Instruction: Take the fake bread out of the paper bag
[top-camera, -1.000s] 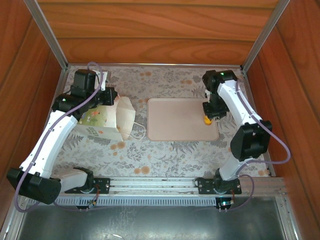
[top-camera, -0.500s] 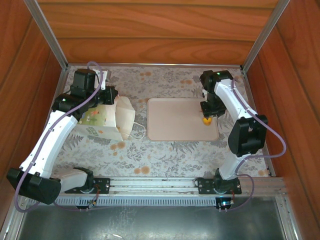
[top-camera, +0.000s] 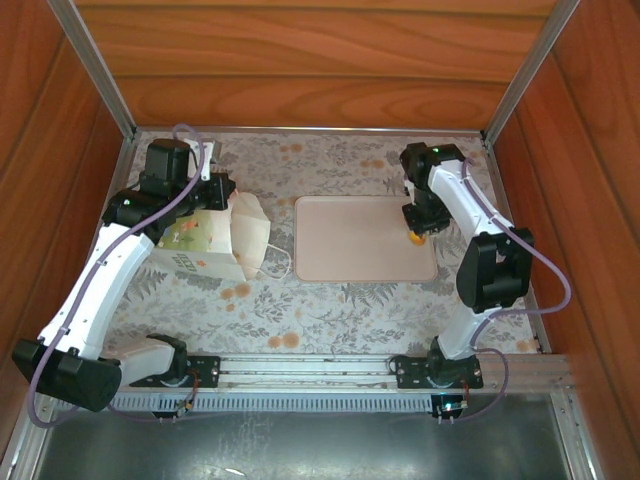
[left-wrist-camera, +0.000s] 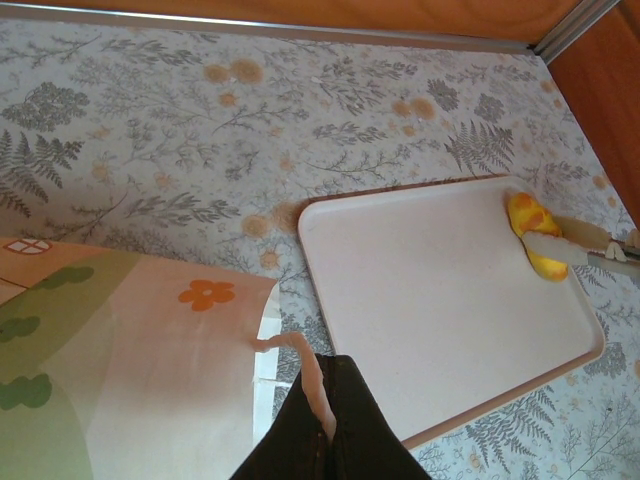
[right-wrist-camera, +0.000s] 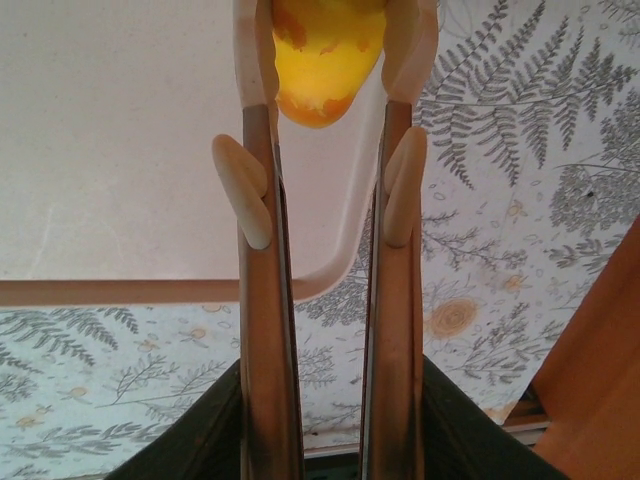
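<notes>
1. At the right edge of the tray (top-camera: 350, 245), the yellow bread piece (right-wrist-camera: 318, 60) runs off the top of the right wrist picture. So do the tips of the right gripper (right-wrist-camera: 330, 12) pinching it.
2. Left of the tray, the paper bag (left-wrist-camera: 120, 370) is cut by the left wrist picture's left and bottom edges, and its inside is hidden.
3. The cord handle (left-wrist-camera: 300, 362) vanishes between the closed fingers of the left gripper (left-wrist-camera: 325, 440), themselves cut off below.

Matt paper bag (left-wrist-camera: 150, 350), smooth matt tray (left-wrist-camera: 430, 300), glossy plastic-looking fake bread (right-wrist-camera: 320, 60) — the worktop (left-wrist-camera: 250, 120) a printed matt cloth, the walls (top-camera: 300, 60) varnished wood.
</notes>
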